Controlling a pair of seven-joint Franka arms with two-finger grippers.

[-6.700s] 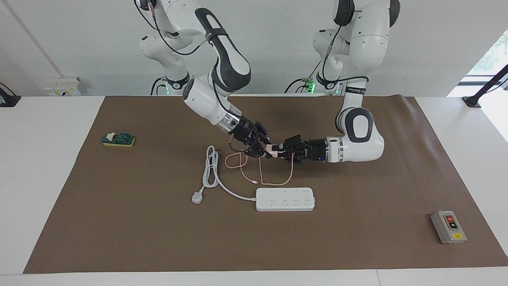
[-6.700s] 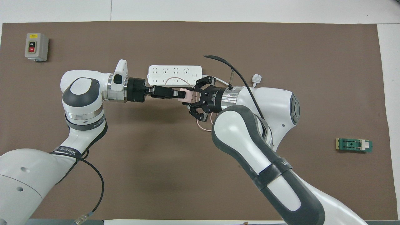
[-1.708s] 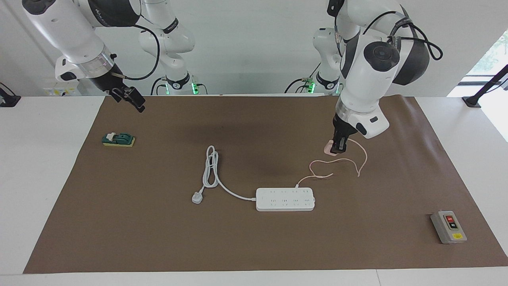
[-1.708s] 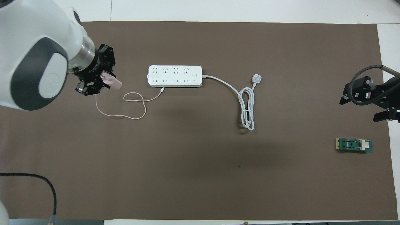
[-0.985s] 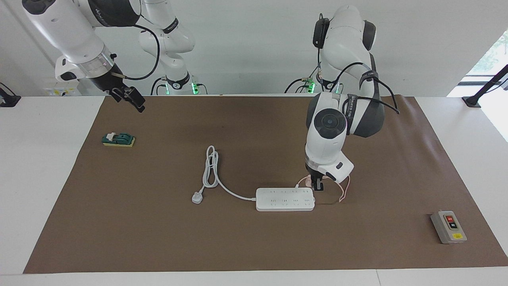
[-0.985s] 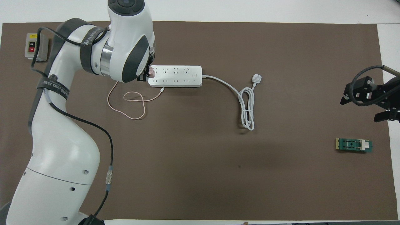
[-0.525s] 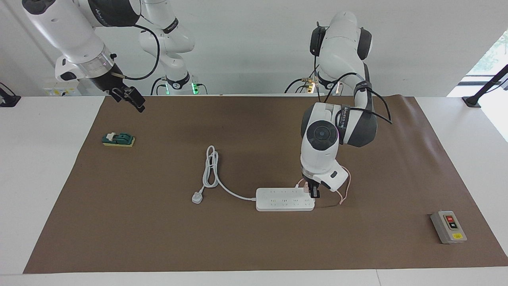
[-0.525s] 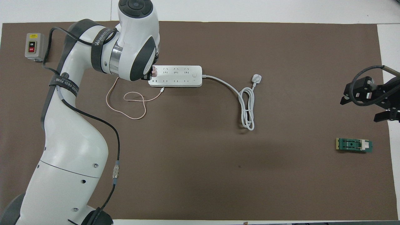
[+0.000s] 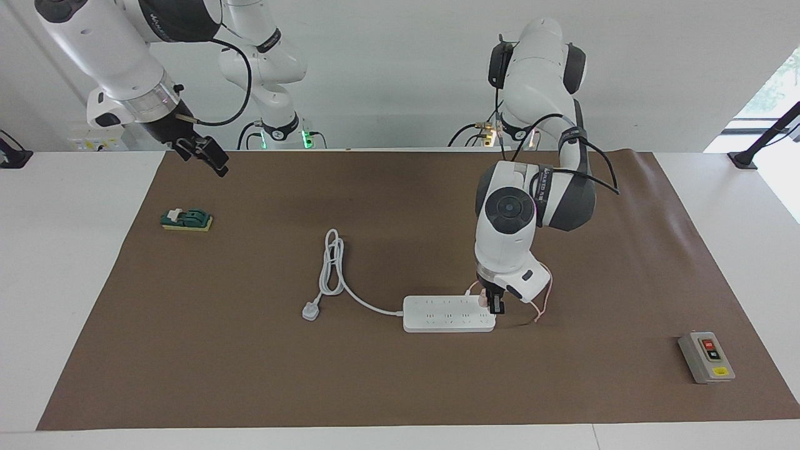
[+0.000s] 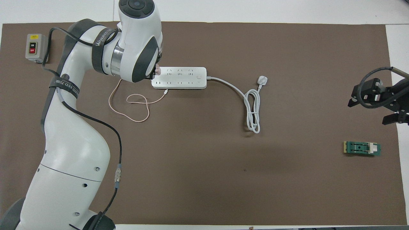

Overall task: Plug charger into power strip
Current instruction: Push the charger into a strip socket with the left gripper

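Since the previous half second: left gripper (image 9: 494, 304) shifted very slightly, otherwise unchanged at the end of the power strip (image 9: 449, 314) toward the left arm's end of the table. Fingers clamped on the charger (image 9: 482, 300), pointing straight down. Charger positioned directly below the gripper, at the strip's end; seating depth not discernible. Pink cable (image 10: 134, 103) trailing from under the gripper in loose loops on the brown mat (image 9: 400, 375), cable tip lying beside the strip's robot-side edge. In the overhead view, only a sliver of the charger (image 10: 157, 68) visible past the left wrist.

Right gripper (image 9: 203, 154) waiting aloft near the mat's corner, above the green block (image 9: 186, 220); fingers spread, holding nothing.

White plug (image 9: 310, 310) and coiled cord resting on the mat. Grey switch box (image 9: 706, 357) well apart from both grippers.
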